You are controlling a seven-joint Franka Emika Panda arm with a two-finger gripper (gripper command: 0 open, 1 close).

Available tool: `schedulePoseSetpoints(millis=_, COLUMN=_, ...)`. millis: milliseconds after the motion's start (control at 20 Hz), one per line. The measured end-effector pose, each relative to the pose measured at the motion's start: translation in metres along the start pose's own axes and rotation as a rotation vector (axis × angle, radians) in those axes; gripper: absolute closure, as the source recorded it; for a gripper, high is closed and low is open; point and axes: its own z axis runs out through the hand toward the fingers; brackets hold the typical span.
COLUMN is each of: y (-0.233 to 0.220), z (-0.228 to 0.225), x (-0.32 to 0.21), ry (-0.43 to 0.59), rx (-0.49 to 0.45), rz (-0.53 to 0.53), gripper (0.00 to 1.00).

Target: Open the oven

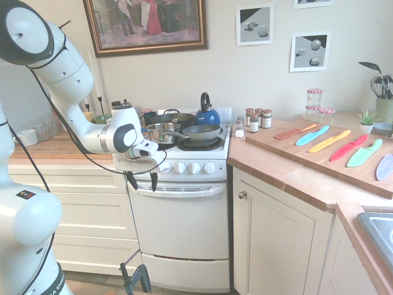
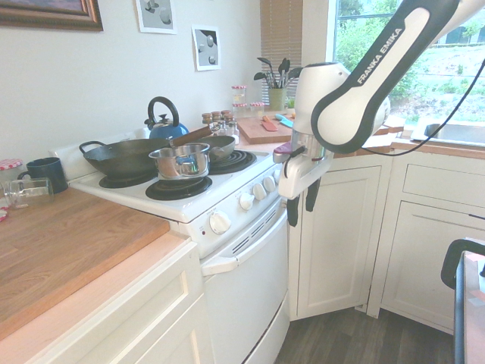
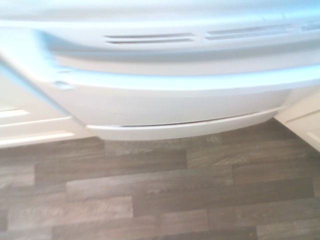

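Note:
The oven (image 1: 181, 224) is a white cooker with its plain door shut; in the second exterior view the oven (image 2: 250, 296) shows at an angle from the side. A wide curved handle bar (image 1: 178, 189) runs across the door's top, under a row of white knobs (image 1: 179, 167). My gripper (image 1: 142, 180) hangs open, fingers pointing down, just in front of the handle's left end, with nothing between them. From the other side the gripper (image 2: 301, 203) stands a little out from the cooker's front. The wrist view shows the handle bar (image 3: 175, 80) blurred, with wood floor below.
A small pan (image 1: 161, 132), a frying pan (image 1: 199, 131), a dark wok (image 2: 121, 157) and a blue kettle (image 1: 207, 114) sit on the hob. A cream cupboard door (image 1: 270, 246) stands to the right, and drawers (image 1: 80, 215) to the left. A board with coloured knives (image 1: 331, 144) lies on the counter.

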Motion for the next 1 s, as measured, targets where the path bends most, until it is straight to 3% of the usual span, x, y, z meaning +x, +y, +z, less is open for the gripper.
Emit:
schedulePoseSetpoints(millis=450, y=-0.056, z=0.039, x=0.063, ry=0.021, rx=0.049, rz=0.051, gripper=0.00)
schedulePoseSetpoints(millis=800, y=-0.055, z=0.081, x=0.077, ry=0.002, rx=0.012, rz=0.068, gripper=0.00)
schedulePoseSetpoints(millis=1000, y=-0.068, z=0.081, x=0.086, ry=0.012, rx=0.029, rz=0.070, gripper=0.00)
